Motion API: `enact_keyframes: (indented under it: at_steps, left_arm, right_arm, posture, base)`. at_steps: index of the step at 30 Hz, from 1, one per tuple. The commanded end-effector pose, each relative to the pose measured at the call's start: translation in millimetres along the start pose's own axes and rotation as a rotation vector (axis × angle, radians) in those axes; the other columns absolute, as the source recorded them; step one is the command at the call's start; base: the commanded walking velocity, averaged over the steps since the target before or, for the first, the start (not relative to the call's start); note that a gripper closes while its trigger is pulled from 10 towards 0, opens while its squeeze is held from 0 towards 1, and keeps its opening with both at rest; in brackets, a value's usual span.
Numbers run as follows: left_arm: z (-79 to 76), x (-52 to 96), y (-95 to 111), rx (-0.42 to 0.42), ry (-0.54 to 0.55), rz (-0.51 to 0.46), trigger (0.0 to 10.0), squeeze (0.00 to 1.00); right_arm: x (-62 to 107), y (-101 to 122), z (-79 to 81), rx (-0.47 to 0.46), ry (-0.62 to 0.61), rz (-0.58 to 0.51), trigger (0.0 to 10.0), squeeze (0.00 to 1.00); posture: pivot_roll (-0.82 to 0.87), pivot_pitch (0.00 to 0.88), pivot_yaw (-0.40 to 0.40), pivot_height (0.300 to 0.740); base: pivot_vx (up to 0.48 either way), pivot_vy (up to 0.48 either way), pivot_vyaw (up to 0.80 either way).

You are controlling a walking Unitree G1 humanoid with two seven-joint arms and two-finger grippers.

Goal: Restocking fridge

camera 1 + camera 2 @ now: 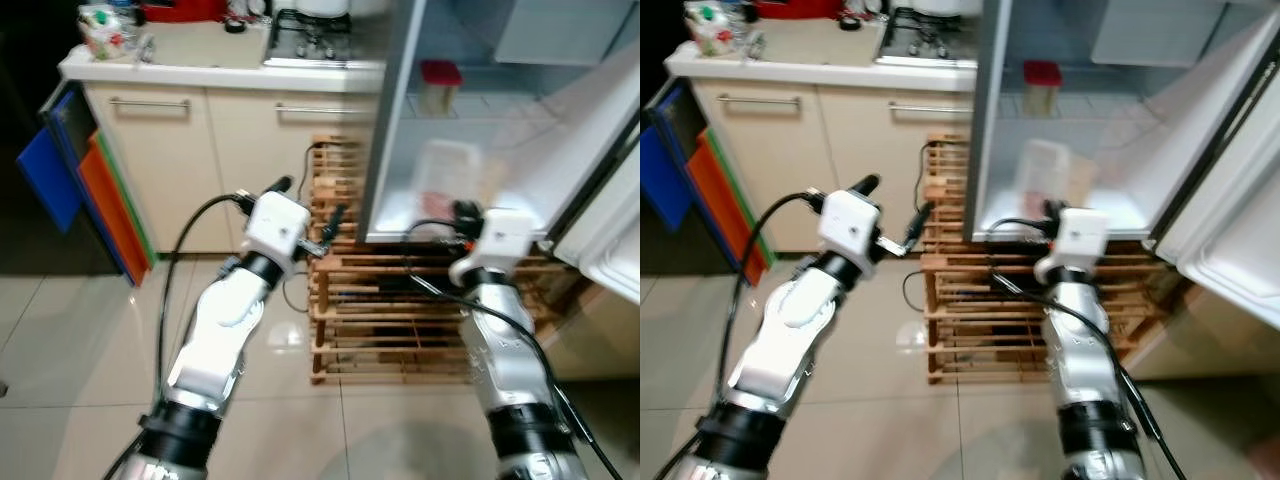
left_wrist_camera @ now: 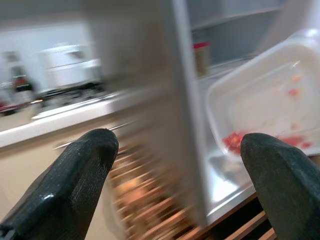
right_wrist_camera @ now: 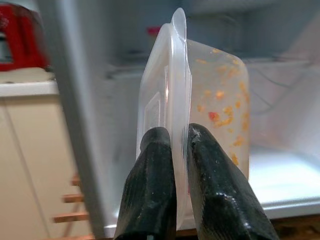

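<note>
The right end effector is clamped on the rim of a clear plastic container, one finger on the lid face and the other on the body side. It holds the container in the fridge opening, just above the lower fridge shelf. Orange and red food bits show through the wall.

The left end effector is spread wide, holding nothing. It sits just outside the fridge's side wall, over the wooden rack on which the fridge stands.

Step in hand, as judged: setting the container onto the lower shelf. To do it well, the right arm should carry the container further in past the fridge wall, rotate the wrist so the base faces the shelf, lower until the base rests flat, and only then release. The grip is a thin pinch at the rim, so slow motion is advisable. The red-lidded jar stands on the shelf above, toward the back, apart from the container.

Orientation: the container is on edge, lid face vertical. In the right wrist view its long axis runs upright from the fingers, and the lid plane lies in line with them. The head views are too blurred to confirm tilt.
</note>
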State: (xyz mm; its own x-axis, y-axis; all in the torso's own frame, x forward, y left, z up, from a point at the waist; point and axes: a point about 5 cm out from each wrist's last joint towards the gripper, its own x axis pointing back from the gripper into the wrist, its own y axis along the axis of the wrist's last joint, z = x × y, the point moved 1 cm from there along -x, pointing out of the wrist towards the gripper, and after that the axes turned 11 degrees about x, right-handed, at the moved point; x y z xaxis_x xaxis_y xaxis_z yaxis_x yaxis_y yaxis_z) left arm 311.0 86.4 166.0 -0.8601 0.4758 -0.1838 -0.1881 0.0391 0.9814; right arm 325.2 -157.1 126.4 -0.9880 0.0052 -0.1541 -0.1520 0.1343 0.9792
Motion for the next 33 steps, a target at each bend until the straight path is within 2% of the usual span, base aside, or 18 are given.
enact_keyframes:
  at_steps: [1, 2, 3, 4, 5, 7, 12, 15, 21, 27, 33]
  left_arm:
    - [-14.5, -7.0, 3.6, 0.006, -0.089, 0.000, 10.0, 0.00]
    - [-16.2, -7.2, 3.7, 0.005, -0.101, 0.001, 10.0, 0.00]
    - [-24.5, -8.7, 3.0, -0.003, -0.149, 0.008, 10.0, 0.00]
    - [-24.5, -8.7, 3.0, -0.003, -0.149, 0.008, 10.0, 0.00]
    - [-33.6, -10.3, 1.0, -0.030, -0.207, 0.027, 10.0, 0.00]
    - [-37.8, -11.9, 1.0, -0.044, -0.229, 0.031, 10.0, 0.00]
    - [-36.3, -13.9, 3.4, -0.001, -0.219, 0.031, 10.0, 0.00]
    - [-34.3, -13.0, 2.5, -0.006, -0.208, 0.031, 10.0, 0.00]
    - [-33.9, -12.8, 2.3, 0.022, -0.186, 0.020, 10.0, 0.00]
    - [-26.7, -12.6, 1.6, 0.043, -0.141, 0.025, 10.0, 0.00]
    - [-20.1, -10.7, 1.8, 0.052, -0.081, 0.021, 10.0, 0.00]
  right_arm:
    - [-2.5, -2.9, -15.6, -0.011, -0.041, 0.023, 0.0, 0.00]
    - [-3.2, -2.8, -15.5, -0.010, -0.038, 0.025, 0.0, 0.00]
    - [-5.5, -2.1, -17.6, -0.013, -0.045, 0.028, 0.0, 0.00]
    - [-5.5, -2.1, -17.6, -0.013, -0.045, 0.028, 0.0, 0.00]
    - [-6.8, -1.9, -19.3, -0.016, -0.050, 0.030, 0.0, 0.00]
    - [-6.7, -2.4, -19.3, -0.017, -0.050, 0.033, 0.0, 0.00]
    - [-3.1, -6.4, -17.9, -0.016, -0.043, 0.052, 0.0, 0.00]
    - [0.1, -9.7, -16.6, -0.006, -0.028, 0.061, 0.0, 0.00]
    - [-0.3, -12.7, -15.3, -0.006, -0.015, 0.077, 0.0, 0.00]
    - [-4.8, -15.7, -8.3, -0.053, 0.025, 0.105, 0.0, 0.00]
    - [-18.4, -12.1, 13.8, -0.165, 0.116, 0.136, 0.0, 0.00]
  posture:
    - [0.02, 0.000, -0.029, 0.740]
    - [0.02, 0.000, -0.030, 0.740]
    - [0.02, 0.000, -0.029, 0.740]
    - [0.02, 0.000, -0.029, 0.740]
    - [0.02, 0.000, -0.027, 0.740]
    - [0.02, 0.000, -0.024, 0.740]
    - [0.01, 0.000, -0.017, 0.740]
    - [0.01, 0.000, -0.018, 0.740]
    - [0.01, 0.000, -0.019, 0.740]
    - [0.02, 0.000, -0.020, 0.740]
    - [0.03, 0.000, -0.017, 0.740]
  base:
    - [0.480, 0.000, 0.00]
    - [0.480, 0.000, 0.00]
    - [0.480, 0.000, 0.00]
    - [0.480, 0.000, 0.00]
    - [0.428, 0.000, 0.00]
    - [0.262, -0.398, 0.00]
    - [0.000, 0.000, 0.00]
    - [0.000, 0.000, 0.00]
    - [0.213, -0.347, 0.00]
    - [0.431, -0.128, 0.00]
    - [0.080, 0.000, 0.00]
